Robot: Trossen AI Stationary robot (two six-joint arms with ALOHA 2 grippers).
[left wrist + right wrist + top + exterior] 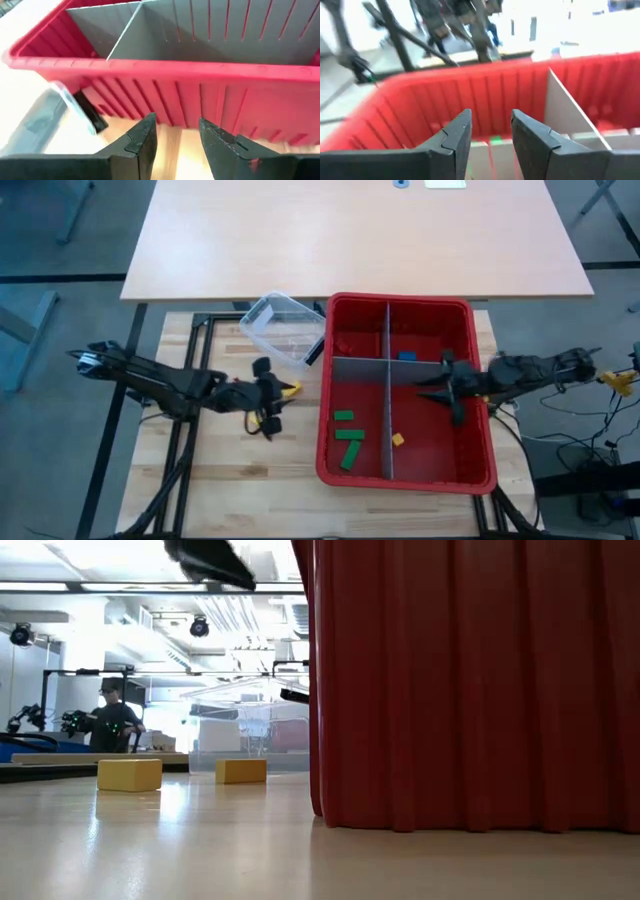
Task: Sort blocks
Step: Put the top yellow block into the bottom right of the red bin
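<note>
Sorting is partly done, judging by the layout. Nearest in the high view, the red bin [405, 390] holds three green blocks [348, 442] in its near-left compartment and one yellow block [398, 439] in its near-right compartment. Grey dividers [388, 380] split the bin into four cells, so that each colour can presumably have its own.

The left gripper [268, 395] hangs over the bare table just left of the bin's left wall. The left wrist view shows its fingers [142, 145] parted with nothing between them, only the table and the bin wall beyond. Two yellow blocks lie on the table under this gripper: one [291, 390] just beside it toward the bin, one [256, 421] nearer; the low view shows both resting flat. The parted, empty gripper above them suits a coming pick, though this is a judgement.

The right gripper [447, 385] reaches into the bin from the right, over the cross divider. Its fingers [455, 137] stand apart and empty.

Farther back, a red block [345, 345] lies in the far-left cell and a blue block [406, 356] in the far-right. A clear tub [284, 330] sits tilted against the bin's far-left corner.
</note>
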